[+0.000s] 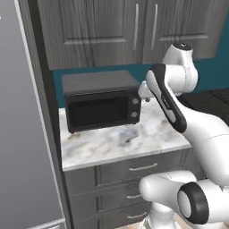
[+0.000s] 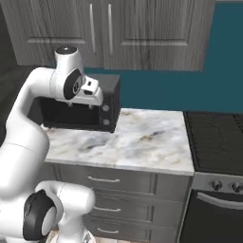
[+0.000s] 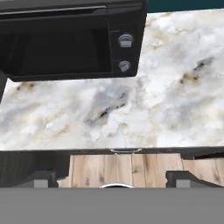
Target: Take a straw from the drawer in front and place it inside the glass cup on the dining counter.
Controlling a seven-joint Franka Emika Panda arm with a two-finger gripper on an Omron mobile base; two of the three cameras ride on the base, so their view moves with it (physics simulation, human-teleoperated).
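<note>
The top drawer [image 1: 143, 168] [image 2: 104, 179] of dark grey wood-grain sits shut under the marble worktop, its slim silver handle [image 3: 125, 151] just showing below the worktop's edge. My gripper [image 2: 80, 105] [image 1: 144, 95] hangs above the worktop in front of the microwave, pointing down. In the hand view its fingertips [image 3: 41, 177] stand wide apart at the bottom, so the gripper [image 3: 113, 178] is open and holds nothing. The straw is hidden. The glass cup and the dining counter are out of view.
A black microwave [image 1: 102, 107] [image 3: 70, 39] stands at the back left of the marble worktop [image 2: 142, 137]. A black stove [image 2: 216, 142] borders it on the right, a tall grey fridge [image 1: 22, 134] on the left. Two more drawers [image 1: 134, 196] lie below; wall cabinets [image 2: 118, 33] hang above.
</note>
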